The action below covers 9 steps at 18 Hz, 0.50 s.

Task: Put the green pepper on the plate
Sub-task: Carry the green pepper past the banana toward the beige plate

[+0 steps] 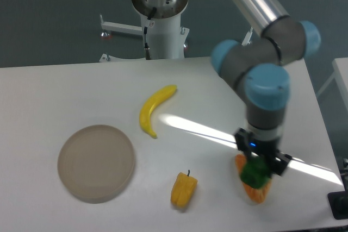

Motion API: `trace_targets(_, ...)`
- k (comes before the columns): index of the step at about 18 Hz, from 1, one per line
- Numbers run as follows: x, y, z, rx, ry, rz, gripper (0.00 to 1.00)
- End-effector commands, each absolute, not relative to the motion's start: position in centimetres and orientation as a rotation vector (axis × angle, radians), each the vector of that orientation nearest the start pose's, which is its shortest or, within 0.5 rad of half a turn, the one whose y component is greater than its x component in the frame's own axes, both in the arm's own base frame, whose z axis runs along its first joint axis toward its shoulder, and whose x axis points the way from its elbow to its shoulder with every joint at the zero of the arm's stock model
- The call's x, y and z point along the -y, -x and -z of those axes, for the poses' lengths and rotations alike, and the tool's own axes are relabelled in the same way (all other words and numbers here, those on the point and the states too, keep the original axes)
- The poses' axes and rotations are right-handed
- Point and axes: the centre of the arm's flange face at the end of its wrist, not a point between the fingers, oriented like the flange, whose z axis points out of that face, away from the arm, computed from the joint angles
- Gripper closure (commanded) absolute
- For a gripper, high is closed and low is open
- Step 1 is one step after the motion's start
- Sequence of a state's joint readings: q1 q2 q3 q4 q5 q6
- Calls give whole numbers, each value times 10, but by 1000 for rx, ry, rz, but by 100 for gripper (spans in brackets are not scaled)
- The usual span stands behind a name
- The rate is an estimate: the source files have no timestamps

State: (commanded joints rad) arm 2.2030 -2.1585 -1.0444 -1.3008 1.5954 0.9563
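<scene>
Gripper [260,162] pointing straight down at the near right of the white table [65,91], jaws closed around the green pepper [255,173]. Green pepper gripped from above, right over the orange wedge-shaped food piece [256,193]; impossible to tell whether touching it or raised clear. Plate [97,162] lying bare at the near left, well apart from the pepper. Yellow pepper [184,189] between plate and gripper, near the front edge, dark stem up. Banana [154,109] farther back, curved, just beyond the plate's right side
</scene>
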Motion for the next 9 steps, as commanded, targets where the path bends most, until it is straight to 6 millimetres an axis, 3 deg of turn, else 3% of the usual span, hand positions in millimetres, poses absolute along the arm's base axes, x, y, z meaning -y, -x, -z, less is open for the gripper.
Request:
trace_targets(4,-686,251,-419,-383,2981,-193,71)
trace_targets(9,-692,170,-415,-272,3000,-145,71)
